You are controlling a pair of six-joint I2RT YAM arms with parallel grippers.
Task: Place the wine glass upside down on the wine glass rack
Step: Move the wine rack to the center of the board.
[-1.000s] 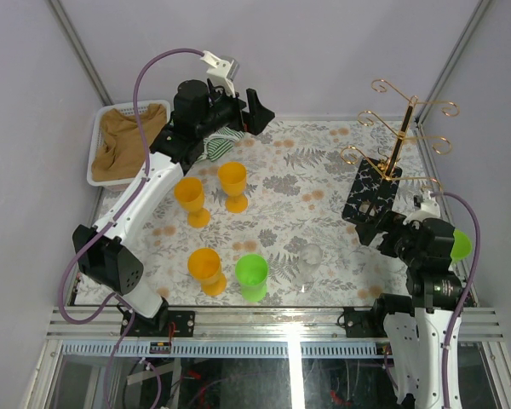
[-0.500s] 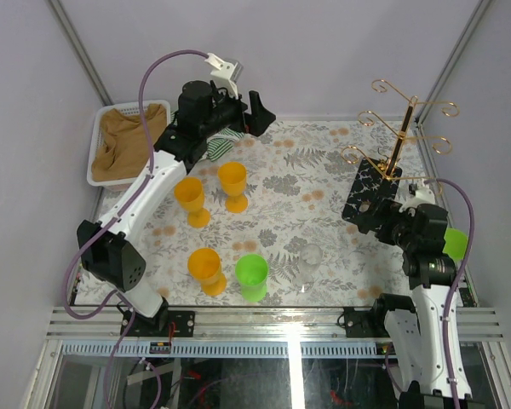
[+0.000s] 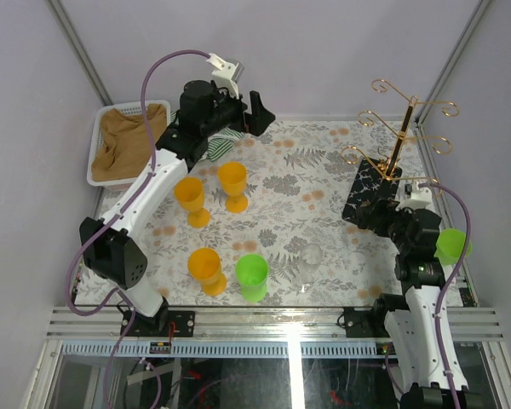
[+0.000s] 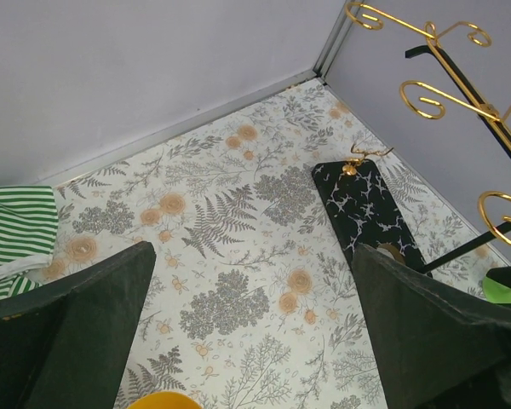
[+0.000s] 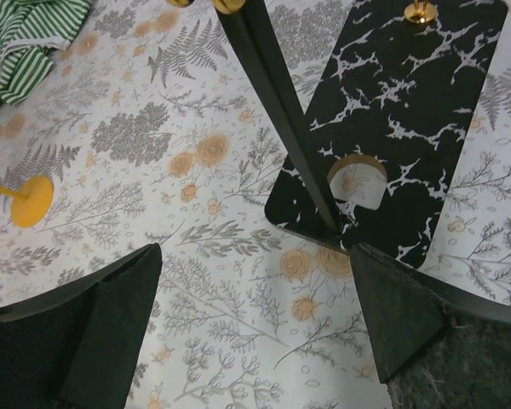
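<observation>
Top external only: wine glass (image 3: 311, 262); R wrist: rack base (image 5: 409, 111).

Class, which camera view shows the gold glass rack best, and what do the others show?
The top external view: the whole rack shows, from tip to black base. The left wrist view crops it to the base and some hooks. The right wrist view shows only the base and lower post.
</observation>
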